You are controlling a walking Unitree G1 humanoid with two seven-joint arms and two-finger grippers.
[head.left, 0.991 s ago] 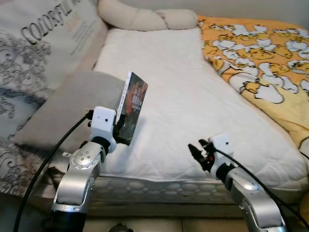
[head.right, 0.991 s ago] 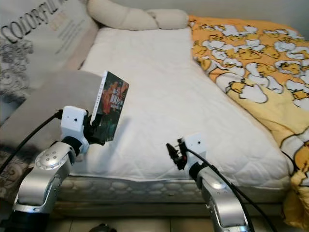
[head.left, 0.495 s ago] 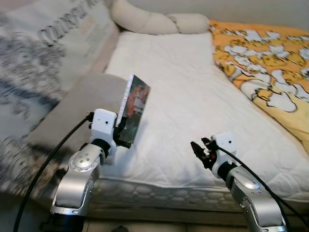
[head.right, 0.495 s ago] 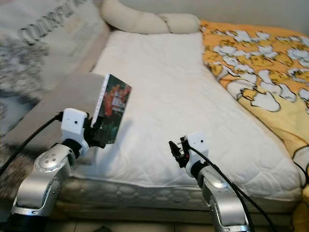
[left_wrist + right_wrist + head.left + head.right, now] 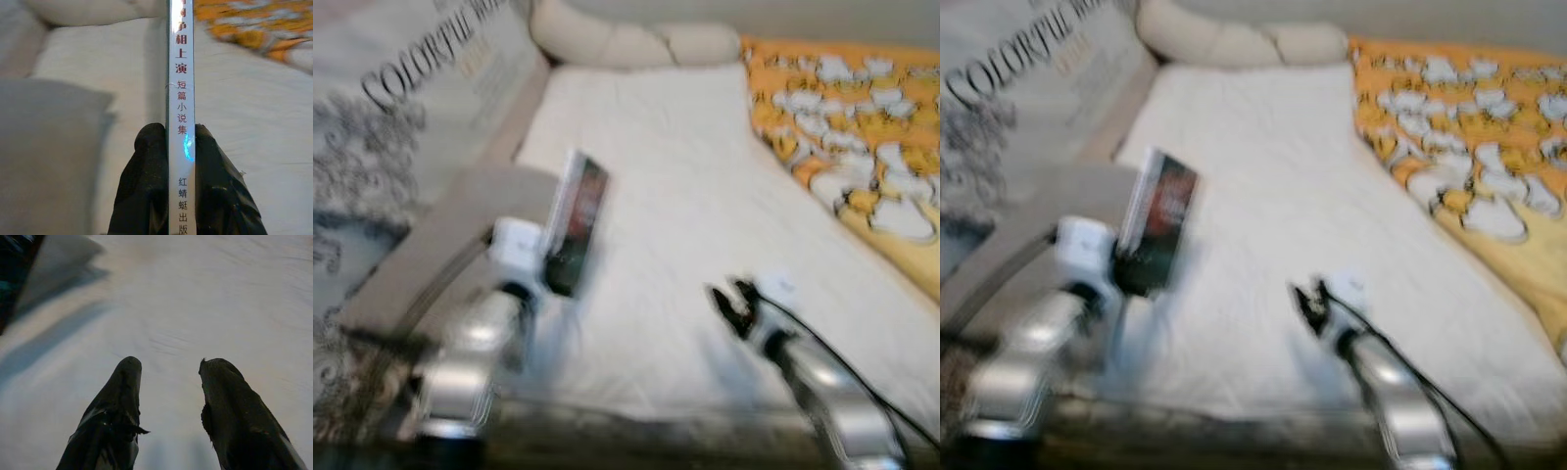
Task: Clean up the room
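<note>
Left gripper (image 5: 178,134): clamped on book (image 5: 576,220) spine, printed characters seen at wrist.
Right gripper (image 5: 168,369): fingers parted, held above white mattress (image 5: 1263,186).
Head views: blurred.

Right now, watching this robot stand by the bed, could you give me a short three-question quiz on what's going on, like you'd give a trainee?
1. True or false: the left gripper is shut on the book.
2. Which best describes the right gripper? A) shut on a pillow B) jaws open, holding nothing, over the white mattress C) gripping the blanket
3. Fill in: the orange patterned blanket lies on the robot's ____ side of the bed.

Key:
1. True; its black fingers pinch the book at the spine.
2. B
3. right
</note>
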